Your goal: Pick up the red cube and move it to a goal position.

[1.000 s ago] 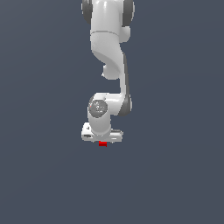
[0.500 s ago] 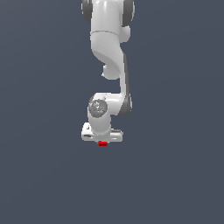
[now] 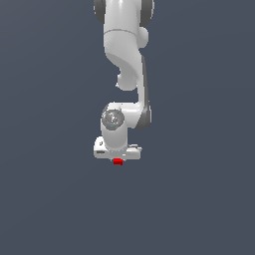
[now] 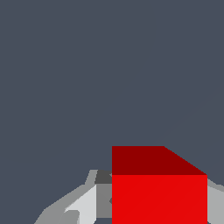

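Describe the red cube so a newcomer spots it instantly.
Follow the white robot arm down to its white pincer. The tiny bright red plain-faced cube sits just beneath it, between the fingers. It is the only red thing against the plain dark grey background, and much narrower than the pincer.

Red cube directly under hand

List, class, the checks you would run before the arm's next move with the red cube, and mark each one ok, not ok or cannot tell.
1. Red cube directly under the gripper: ok.
2. Cube between the jaws in the wrist view: ok.
3. Jaws shut firmly on the cube: cannot tell.
4. Cube lifted off the surface: cannot tell.
5. Goal position visible: not ok, no marker shows.
6. Nothing else near the cube: ok.
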